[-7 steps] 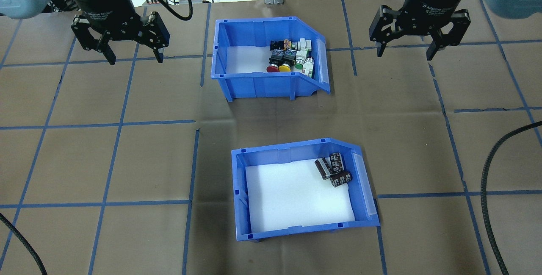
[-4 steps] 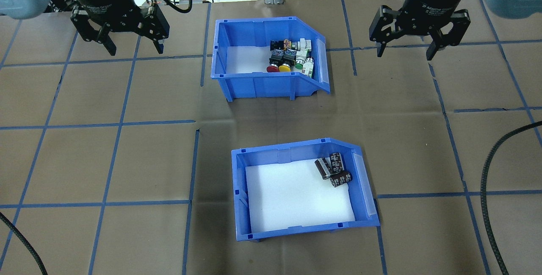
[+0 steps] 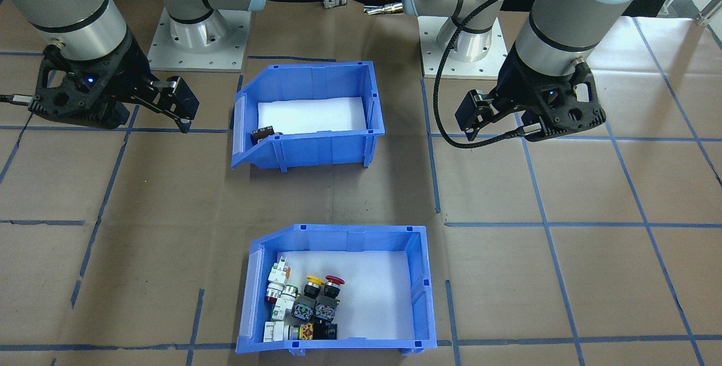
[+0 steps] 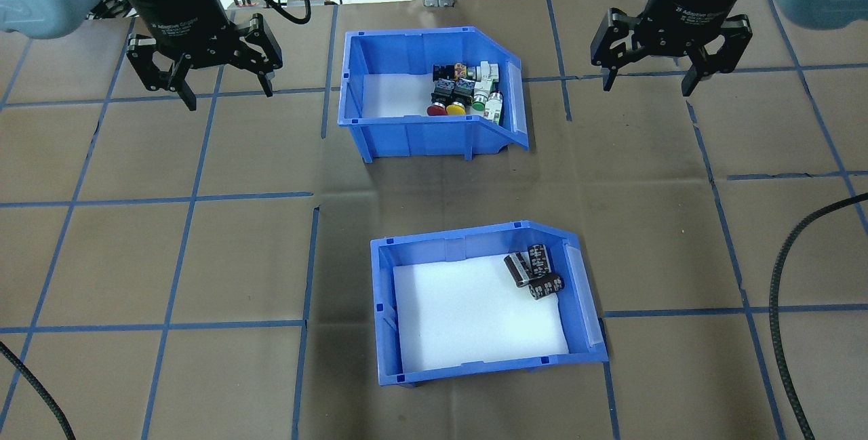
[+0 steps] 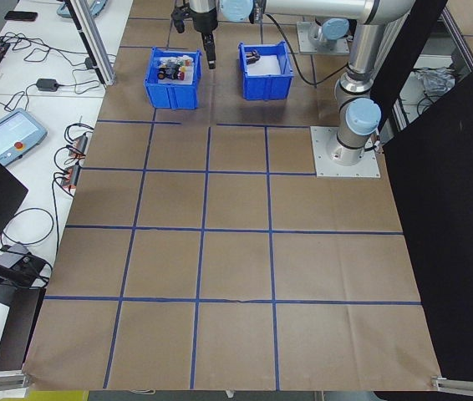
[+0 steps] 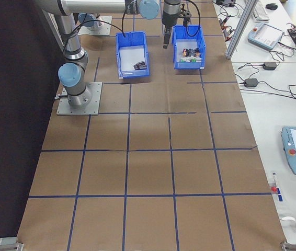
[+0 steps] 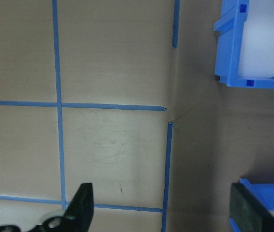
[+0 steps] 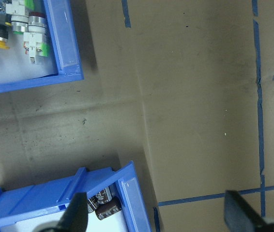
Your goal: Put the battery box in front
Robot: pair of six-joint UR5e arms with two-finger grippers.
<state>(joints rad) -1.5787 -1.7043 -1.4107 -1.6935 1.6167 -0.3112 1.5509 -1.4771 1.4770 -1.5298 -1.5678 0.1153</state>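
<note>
Left gripper: the left gripper (image 4: pixel 225 91) is being held above the bench (image 4: pixel 203 257), spread wide and grasping nothing; in the left wrist view its two fingertips (image 7: pixel 81 205) are seen far apart over bare brown paper.

Right gripper: the right gripper (image 4: pixel 647 84) is being held released as well, its jaws splayed and nothing between them, out at the far right side of the bench.

Battery box: the battery box (image 4: pixel 475 369) is being shown well below both grippers in the overhead view, on the robot's side of the bench and roughly midway between the two arms. In the front-facing view it (image 3: pixel 316 149) is sitting close to the robot's bases.

Batteries: three dark cylindrical batteries (image 4: pixel 532 270) are lying bunched against one another on the white foam liner (image 4: pixel 468 318), in the corner by the sloped-cut side, toward the right gripper.

Switch bin: a second blue bin (image 4: pixel 407 138), loaded with red, yellow, green and white push-button switches (image 4: pixel 464 91), is standing between the two grippers in the overhead view, at about their level and touched by neither. It is lying farther from the robot than the battery box, the two bins well apart.

Bench surface: brown paper is being crossed by a grid of blue tape lines (image 4: pixel 183 196).

Cable: a black braided cable (image 4: pixel 786 291) is being trailed along the right edge of the overhead view.
</note>
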